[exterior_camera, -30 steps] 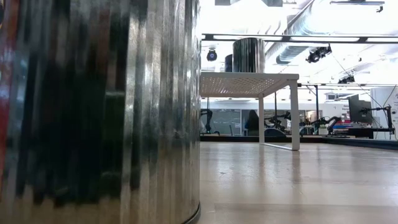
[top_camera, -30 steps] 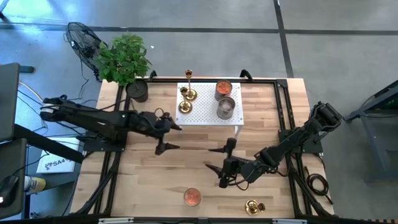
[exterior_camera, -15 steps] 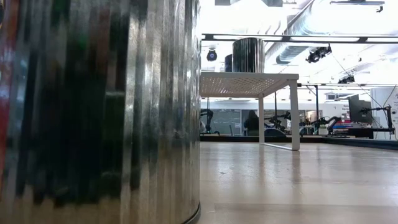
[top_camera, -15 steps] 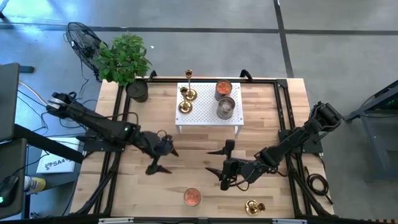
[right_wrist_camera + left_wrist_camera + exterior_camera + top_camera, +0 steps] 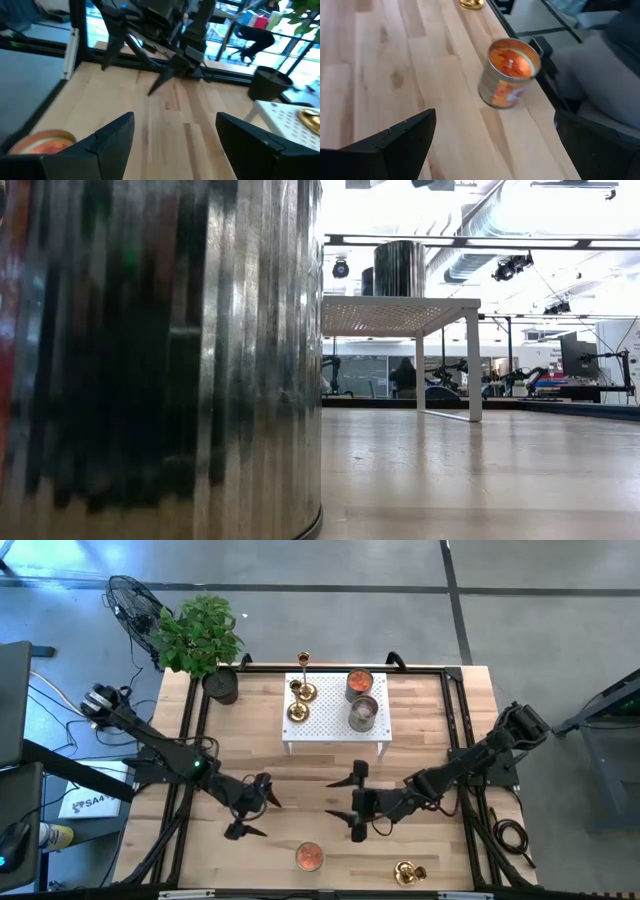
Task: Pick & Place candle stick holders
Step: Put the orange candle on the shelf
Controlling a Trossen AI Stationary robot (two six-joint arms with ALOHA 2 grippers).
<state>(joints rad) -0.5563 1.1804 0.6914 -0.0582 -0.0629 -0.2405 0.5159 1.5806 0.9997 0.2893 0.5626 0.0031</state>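
Note:
Two gold candle stick holders stand by their round bases on the white perforated stand (image 5: 335, 725): a tall one (image 5: 303, 662) and a shorter one (image 5: 296, 687) (image 5: 297, 712). A third (image 5: 405, 870) stands on the table near the front right; its base also shows in the left wrist view (image 5: 471, 4). My left gripper (image 5: 272, 819) (image 5: 495, 150) is open and empty over the table's near left, by the orange-topped can (image 5: 309, 857) (image 5: 509, 75). My right gripper (image 5: 327, 798) (image 5: 187, 142) is open and empty at mid-table, facing the left gripper.
Two more cans (image 5: 359, 683) (image 5: 363, 712) stand on the white stand beside the holders. A potted plant (image 5: 200, 635) stands at the far left corner. In the low view the near can (image 5: 160, 360) fills the left half, with the stand (image 5: 400, 315) beyond.
My left gripper has moved from beside the white stand toward the table's near edge and now hangs close to the orange-topped can, still open. My right gripper has edged a little toward the table's left, still open. The holders and cans have stayed put.

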